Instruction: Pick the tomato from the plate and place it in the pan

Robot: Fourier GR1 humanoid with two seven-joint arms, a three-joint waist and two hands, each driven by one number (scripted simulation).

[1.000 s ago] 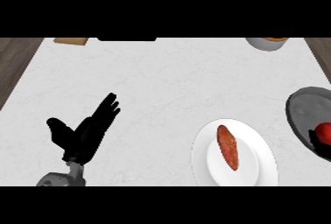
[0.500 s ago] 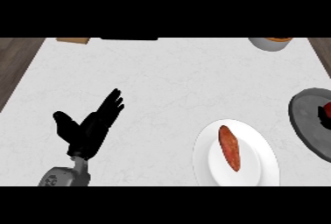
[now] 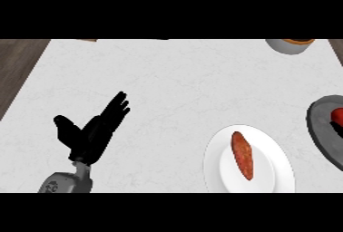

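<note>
I am looking steeply down on a white, faintly marbled counter [image 3: 174, 81]. Dark wood-toned floor [image 3: 17, 68] runs along its left side, and a sliver of the same shows at the upper right corner.

The left hand [image 3: 90, 133] is over the lower left of the counter. It is spread wide, fingers straight and pointing up and to the right, thumb out to the left, and it holds nothing. Its grey forearm [image 3: 67, 182] comes in from the bottom edge. I can see only black fingertips of the right hand, at the right edge by the tomato.

A white plate [image 3: 275, 158] lies at lower right, its lower rim cut off by the edge of the view. On it lies one long reddish-orange item [image 3: 242, 155]; I cannot tell what it is.

The tomato [image 3: 337, 115] is not on the plate. It shows as a red patch inside the dark grey pan [image 3: 321, 136] at the right edge, where the frame cuts off both, so I see only part of each.

At the top right is a pale bowl [image 3: 288, 45] with something orange-brown in it, clipped by the top of the view. A thin brown scrap [image 3: 88, 40] at the top left is too cut off to identify.
</note>
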